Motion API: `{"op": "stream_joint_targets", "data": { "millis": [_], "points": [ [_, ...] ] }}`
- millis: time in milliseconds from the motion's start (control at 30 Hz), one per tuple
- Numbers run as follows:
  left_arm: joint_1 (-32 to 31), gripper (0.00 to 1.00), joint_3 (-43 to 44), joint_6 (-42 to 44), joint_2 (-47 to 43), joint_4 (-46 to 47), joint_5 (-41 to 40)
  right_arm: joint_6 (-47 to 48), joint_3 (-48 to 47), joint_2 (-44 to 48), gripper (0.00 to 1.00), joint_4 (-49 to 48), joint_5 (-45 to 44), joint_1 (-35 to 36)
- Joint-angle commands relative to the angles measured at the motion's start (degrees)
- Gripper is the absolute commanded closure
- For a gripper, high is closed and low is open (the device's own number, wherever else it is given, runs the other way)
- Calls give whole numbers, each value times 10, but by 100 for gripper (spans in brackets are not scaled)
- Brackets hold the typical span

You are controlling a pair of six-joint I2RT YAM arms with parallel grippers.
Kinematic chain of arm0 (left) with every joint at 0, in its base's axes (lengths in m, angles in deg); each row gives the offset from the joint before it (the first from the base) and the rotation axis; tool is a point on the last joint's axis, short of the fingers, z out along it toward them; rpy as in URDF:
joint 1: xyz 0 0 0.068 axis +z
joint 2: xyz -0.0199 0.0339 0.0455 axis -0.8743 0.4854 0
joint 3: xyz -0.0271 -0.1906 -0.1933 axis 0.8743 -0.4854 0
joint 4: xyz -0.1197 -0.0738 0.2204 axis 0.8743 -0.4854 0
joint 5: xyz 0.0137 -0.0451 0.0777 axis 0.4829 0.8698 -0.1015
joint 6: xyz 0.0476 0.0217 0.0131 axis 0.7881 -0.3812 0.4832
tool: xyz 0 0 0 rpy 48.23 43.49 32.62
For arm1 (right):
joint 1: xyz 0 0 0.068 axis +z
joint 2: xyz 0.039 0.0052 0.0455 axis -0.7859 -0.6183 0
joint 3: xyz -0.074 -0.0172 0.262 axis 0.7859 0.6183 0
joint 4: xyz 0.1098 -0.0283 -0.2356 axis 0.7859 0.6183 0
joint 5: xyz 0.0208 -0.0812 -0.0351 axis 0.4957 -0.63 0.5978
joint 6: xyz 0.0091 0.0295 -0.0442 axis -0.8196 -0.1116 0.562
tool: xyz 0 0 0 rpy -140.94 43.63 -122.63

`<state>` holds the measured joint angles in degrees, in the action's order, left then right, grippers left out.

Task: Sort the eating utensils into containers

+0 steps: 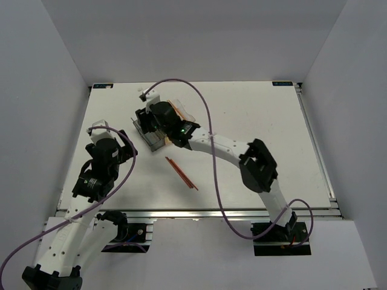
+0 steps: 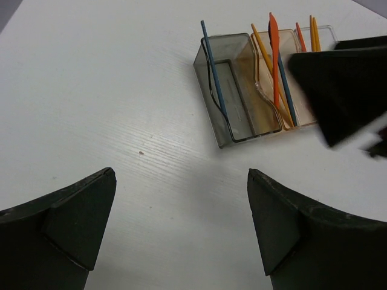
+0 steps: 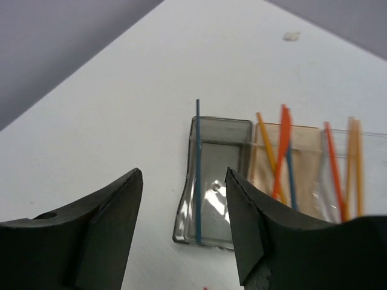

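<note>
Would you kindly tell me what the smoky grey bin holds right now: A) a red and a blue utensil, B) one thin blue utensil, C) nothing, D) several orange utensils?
B: a single blue utensil leans in the grey bin, while the orange utensils stand in the amber bin beside it.

**Robot lab bench cell**

Looks like a robotics lab/test rig. Plain white table (image 1: 266,121) boxed in on 3 sides by blank pale panels (image 1: 42,90), like a purpose-built enclosure. Bare aluminium rail (image 1: 181,213) runs along the near edge w/ 2 robot arms bolted there, left arm (image 1: 103,160) and right arm (image 1: 257,166), purple cables (image 1: 209,121) looping loose off them. Props are staged: a small row of translucent bins (image 2: 245,60) w/ thin plastic utensils (image 2: 274,54). Lighting flat and even.
</note>
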<state>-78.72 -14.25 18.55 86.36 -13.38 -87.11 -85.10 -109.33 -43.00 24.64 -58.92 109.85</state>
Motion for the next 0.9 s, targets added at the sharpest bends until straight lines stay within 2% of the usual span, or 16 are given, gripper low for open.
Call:
{"op": "stream_joint_targets", "data": {
  "millis": [0, 33, 67, 100, 133, 167, 233, 300, 333, 367, 400, 533, 567, 600, 733, 867],
  "points": [
    [-3, 2, 28, -59, 17, -27, -20, 12, 67, 113, 37, 35, -73, -12],
    [-3, 3, 28, -78, 36, -27, -1, -4, 96, 166, 36, 51, -74, -29],
    [-3, 4, 25, -127, 50, -24, 13, -22, 167, 197, 37, 98, -66, -42],
    [-5, 5, 10, -148, 64, -19, 35, -39, 213, 229, 36, 110, -32, -76],
    [-10, 6, -4, -170, 79, -6, 45, -54, 264, 303, 37, 114, -16, -95],
    [-29, 8, -16, -222, 110, 19, 49, -80, 362, 343, 37, 118, -12, -111],
    [-70, 9, -46, -276, 140, 51, 32, -99, 445, 453, 37, 132, -5, -149],
    [-162, 10, -40, -352, 198, 67, -16, -109, 540, 519, 36, 149, -2, -160],
    [-224, 9, -18, -394, 224, 68, -68, -108, 564, 570, 35, 155, 2, -164],
    [-249, 9, -1, -415, 252, 59, -89, -108, 583, 593, 35, 163, 2, -166],
    [-266, 12, 19, -426, 321, 54, -99, -109, 616, 610, 35, 177, -5, -167],
    [-309, 16, 131, -467, 475, 13, -87, -126, 683, 696, 34, 186, -4, -175],
    [-315, 17, 138, -472, 491, 17, -85, -126, 694, 706, 34, 185, -1, -176],
    [-321, 25, 141, -476, 511, 23, -84, -126, 706, 721, 34, 184, -9, -179],
    [-327, 43, 129, -496, 525, 40, -79, -121, 743, 738, 32, 180, -12, -189],
    [-327, 47, 110, -507, 519, 38, -79, -116, 753, 733, 32, 175, -7, -198]
  ]
}}
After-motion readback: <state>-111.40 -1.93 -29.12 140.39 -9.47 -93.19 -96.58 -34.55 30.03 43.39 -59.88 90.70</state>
